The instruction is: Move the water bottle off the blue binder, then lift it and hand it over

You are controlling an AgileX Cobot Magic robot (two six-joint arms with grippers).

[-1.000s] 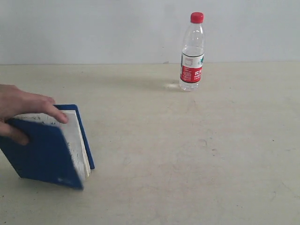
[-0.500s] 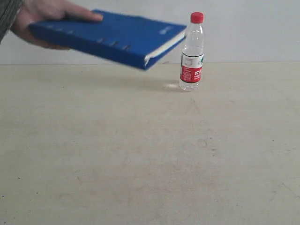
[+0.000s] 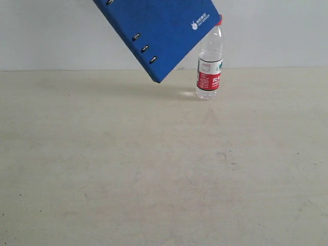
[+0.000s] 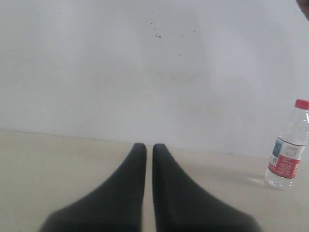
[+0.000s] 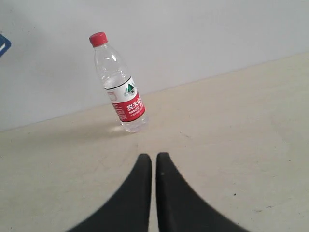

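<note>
The water bottle (image 3: 210,66) stands upright on the table near the back wall, clear with a red-and-white label; its red cap is mostly hidden behind the binder. The blue binder (image 3: 161,28) hangs tilted in the air at the top of the exterior view, slotted spine holes and white logo showing, one corner in front of the bottle's neck. No gripper shows in the exterior view. My left gripper (image 4: 149,147) is shut and empty, the bottle (image 4: 288,145) off to one side. My right gripper (image 5: 153,157) is shut and empty, with the bottle (image 5: 118,83) ahead of it, apart.
A pale beige table (image 3: 164,169) fills the scene, ending at a plain white wall (image 3: 277,31). A blue corner of the binder (image 5: 3,44) shows at the edge of the right wrist view.
A hand lifted the binder from the table's front left, carried it up and right, and tilted it; now the hand is out of view. The bottle has not moved.
</note>
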